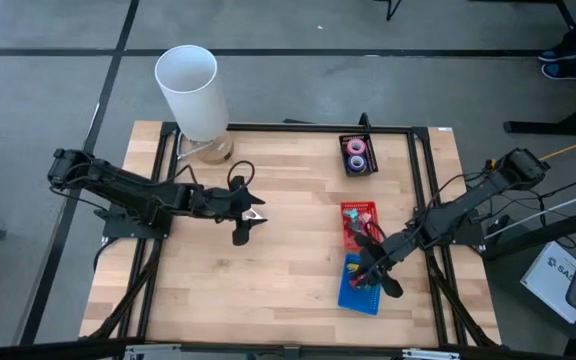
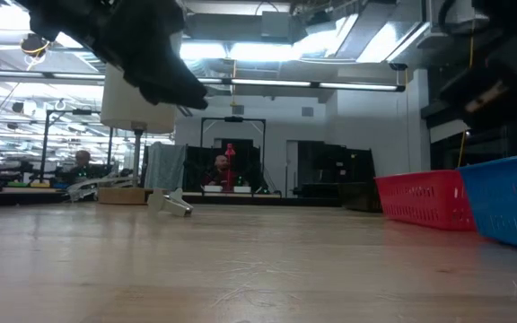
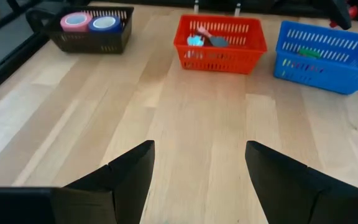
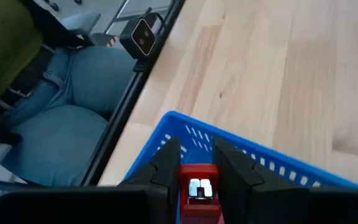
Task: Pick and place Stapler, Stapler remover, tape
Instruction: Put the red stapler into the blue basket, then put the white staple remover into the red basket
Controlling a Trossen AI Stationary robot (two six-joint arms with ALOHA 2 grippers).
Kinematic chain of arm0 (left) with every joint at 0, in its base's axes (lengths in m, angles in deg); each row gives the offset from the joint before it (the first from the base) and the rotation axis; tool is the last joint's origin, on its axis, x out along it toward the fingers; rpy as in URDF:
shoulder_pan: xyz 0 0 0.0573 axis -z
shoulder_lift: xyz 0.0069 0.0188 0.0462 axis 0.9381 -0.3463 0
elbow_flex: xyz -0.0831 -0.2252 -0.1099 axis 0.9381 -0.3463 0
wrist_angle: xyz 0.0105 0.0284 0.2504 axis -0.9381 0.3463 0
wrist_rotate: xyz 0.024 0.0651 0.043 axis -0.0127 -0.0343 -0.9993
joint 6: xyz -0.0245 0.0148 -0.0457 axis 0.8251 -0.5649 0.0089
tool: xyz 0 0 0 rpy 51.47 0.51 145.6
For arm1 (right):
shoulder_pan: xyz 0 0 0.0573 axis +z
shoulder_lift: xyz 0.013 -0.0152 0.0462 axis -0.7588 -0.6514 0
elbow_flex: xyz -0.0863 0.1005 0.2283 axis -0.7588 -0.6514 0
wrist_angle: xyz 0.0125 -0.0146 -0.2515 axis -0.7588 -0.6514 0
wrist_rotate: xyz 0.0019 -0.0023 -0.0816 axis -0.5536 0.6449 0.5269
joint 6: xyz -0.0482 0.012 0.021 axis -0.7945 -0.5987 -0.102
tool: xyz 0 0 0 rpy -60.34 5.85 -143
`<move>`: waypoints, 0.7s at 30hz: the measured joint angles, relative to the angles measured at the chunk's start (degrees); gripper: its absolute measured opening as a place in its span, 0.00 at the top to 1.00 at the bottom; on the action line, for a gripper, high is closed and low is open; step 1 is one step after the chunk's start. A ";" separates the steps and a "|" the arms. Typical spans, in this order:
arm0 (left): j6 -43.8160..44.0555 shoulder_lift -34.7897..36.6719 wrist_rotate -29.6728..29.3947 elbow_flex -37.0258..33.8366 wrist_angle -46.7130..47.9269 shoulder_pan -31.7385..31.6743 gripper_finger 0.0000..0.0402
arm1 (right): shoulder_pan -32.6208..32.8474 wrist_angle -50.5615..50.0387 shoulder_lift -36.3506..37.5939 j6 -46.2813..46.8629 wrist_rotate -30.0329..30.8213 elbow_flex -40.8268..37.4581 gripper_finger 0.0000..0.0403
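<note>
Right tool [image 4: 191, 163] clamps a red stapler [image 4: 196, 186] by its narrow end, over the blue basket [image 1: 360, 287] near the table's right edge. Stapler looks rigid, dense, smooth-sided; a mid-body grip would likely hold steadier. Left tool [image 3: 197, 163] open mid-table, empty.

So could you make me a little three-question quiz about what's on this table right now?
1. True or false: the right gripper holds something red over the blue basket.
2. Which basket holds the pink and blue tape rolls? A red, B black, C blue.
3. Fill in: the left gripper is ____ over bare wood.

Key: 1 true. 2 B, the black basket. 3 open.
</note>
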 joint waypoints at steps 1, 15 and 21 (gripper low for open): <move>0.09 0.00 0.00 -0.01 0.29 0.00 0.38 | -0.02 1.35 -0.01 0.49 0.03 -1.01 0.81; -0.04 0.00 -0.44 -0.01 0.43 -0.02 0.38 | -0.04 8.29 0.01 9.34 4.47 -4.82 0.70; -0.06 0.00 -0.44 -0.01 0.54 -0.02 0.38 | -0.04 9.05 0.01 9.45 4.47 -4.82 0.65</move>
